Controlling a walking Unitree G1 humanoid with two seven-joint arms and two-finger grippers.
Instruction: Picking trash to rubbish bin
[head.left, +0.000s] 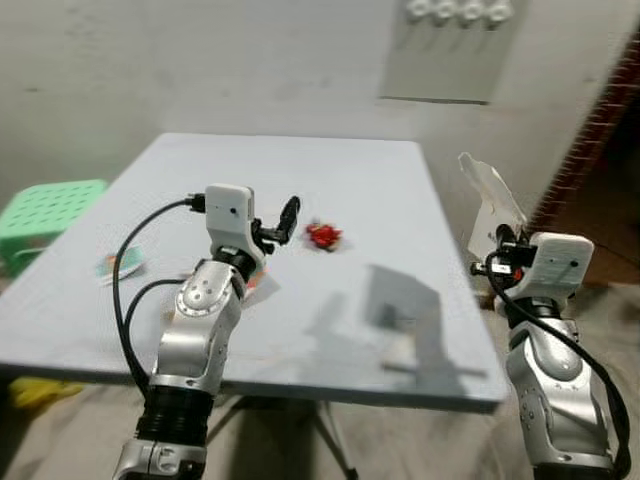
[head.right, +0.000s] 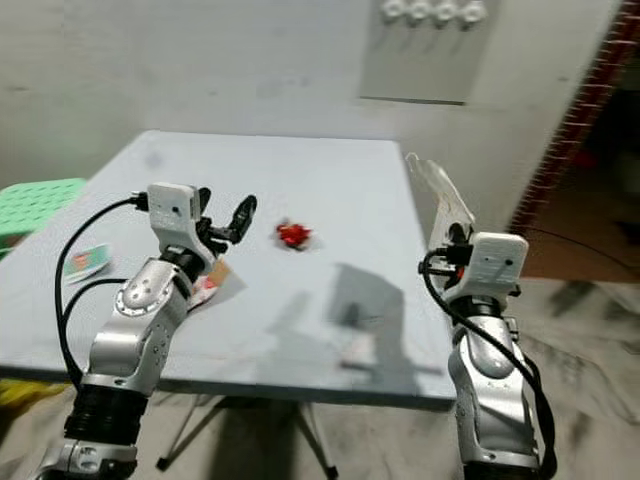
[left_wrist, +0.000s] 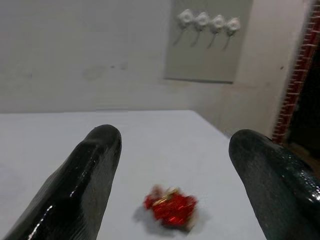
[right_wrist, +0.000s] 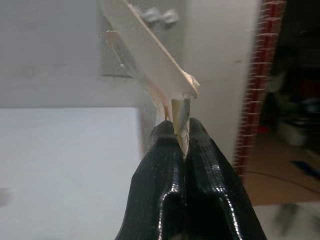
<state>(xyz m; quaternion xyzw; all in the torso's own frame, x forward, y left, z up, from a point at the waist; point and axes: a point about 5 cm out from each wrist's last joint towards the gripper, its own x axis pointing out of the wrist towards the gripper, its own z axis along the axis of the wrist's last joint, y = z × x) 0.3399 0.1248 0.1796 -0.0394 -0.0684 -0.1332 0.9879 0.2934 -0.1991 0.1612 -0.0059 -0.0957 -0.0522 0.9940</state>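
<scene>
Left end effector (head.left: 284, 222) spread open, empty, just short of red wrapper (head.left: 323, 236) on surface (head.left: 400, 200) | right end effector (right_wrist: 180, 131) clamped on white scrap (head.left: 492, 190) | binning judged pending; wrapper unpicked.

- No words, numbers or signs can be read anywhere.
- The small card (head.left: 121, 265) at about 9 o'clock on the table (head.left: 400, 200) has colours printed on it, but any print is too blurry to read.
</scene>
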